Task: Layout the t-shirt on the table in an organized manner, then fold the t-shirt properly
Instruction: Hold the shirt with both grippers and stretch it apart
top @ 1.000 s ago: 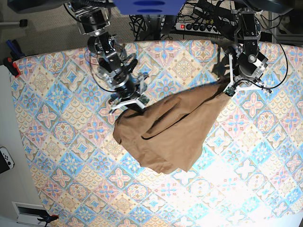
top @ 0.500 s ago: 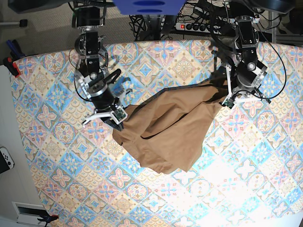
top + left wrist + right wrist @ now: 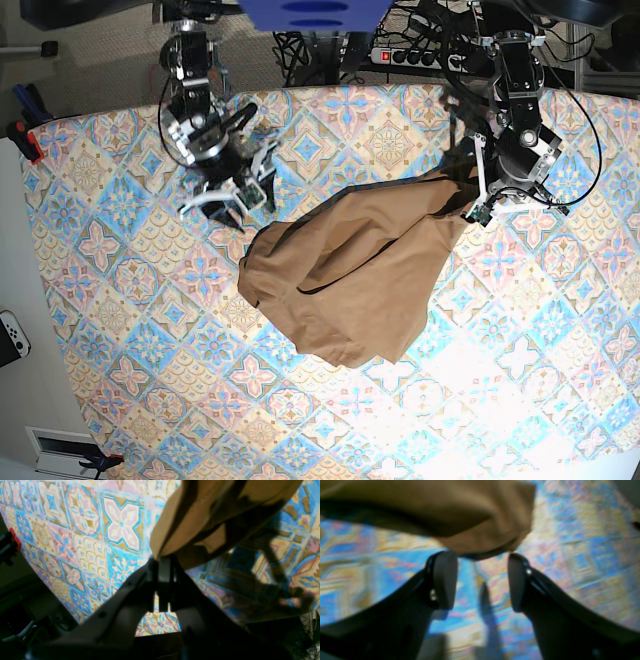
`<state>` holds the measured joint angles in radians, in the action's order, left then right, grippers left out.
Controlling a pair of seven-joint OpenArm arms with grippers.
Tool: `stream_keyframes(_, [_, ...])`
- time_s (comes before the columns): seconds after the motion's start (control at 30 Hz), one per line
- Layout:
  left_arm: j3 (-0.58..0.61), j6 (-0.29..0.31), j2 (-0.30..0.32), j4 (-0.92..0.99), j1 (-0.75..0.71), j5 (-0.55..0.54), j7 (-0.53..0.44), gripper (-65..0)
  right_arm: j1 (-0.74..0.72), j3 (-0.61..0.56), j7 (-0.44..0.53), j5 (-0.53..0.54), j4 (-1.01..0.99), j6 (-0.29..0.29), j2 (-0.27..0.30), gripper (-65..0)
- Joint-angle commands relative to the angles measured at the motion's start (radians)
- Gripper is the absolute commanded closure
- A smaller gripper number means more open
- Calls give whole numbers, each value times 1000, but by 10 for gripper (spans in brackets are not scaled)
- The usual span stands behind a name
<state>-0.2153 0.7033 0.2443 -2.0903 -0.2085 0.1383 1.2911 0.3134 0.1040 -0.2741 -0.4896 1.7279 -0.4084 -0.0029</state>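
At bench [image 3: 120, 330] centre the t-shirt [image 3: 350, 275] lies bunched. The left hand [image 3: 160, 562] pinches its 2 o'clock corner; the right hand [image 3: 480, 580], spread wide, is empty at 10 o'clock. Regrasp the near edge, then draw both corners apart evenly.

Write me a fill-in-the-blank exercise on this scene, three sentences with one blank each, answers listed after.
1. The left gripper is ____ on a bunched edge of the t-shirt.
2. The right gripper stands ____, with nothing between its pads.
3. In the base view, the lower part of the t-shirt lies crumpled on the ____, not spread flat.

Missing words: shut; open; table
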Motion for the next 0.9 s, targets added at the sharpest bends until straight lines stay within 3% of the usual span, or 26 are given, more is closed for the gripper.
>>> stream_keyframes(0.0, [-3, -5, 8, -16, 8, 7, -3, 0, -10, 3, 34, 68, 44, 9, -4, -328])
stream_keyframes(0.1, [-3, -5, 8, -16, 7, 7, -3, 0, -12, 3, 2, 277, 90, 9, 2, -307])
stream_keyframes(0.2, [-3, -5, 8, -16, 7, 7, -3, 0, -12, 3, -129, 426, 105, 9, 5, -297])
stream_keyframes(0.3, [-3, -5, 8, -16, 7, 7, -3, 0, -13, 24, -201, 515, 100, 9, 5, -298])
stream_keyframes(0.6, [-3, -5, 7, -16, 7, 7, -3, 0, -15, 78, -208, 774, -21, 9, 7, -300])
stream_keyframes(0.73, [-3, -5, 7, -16, 7, 7, -3, 0, -130, 75, -219, 906, -87, 9, 56, -301])
stream_keyframes(0.87, [-3, -5, 7, -16, 7, 7, -3, 0, -221, 73, -291, 1015, -141, 9, 94, -301])
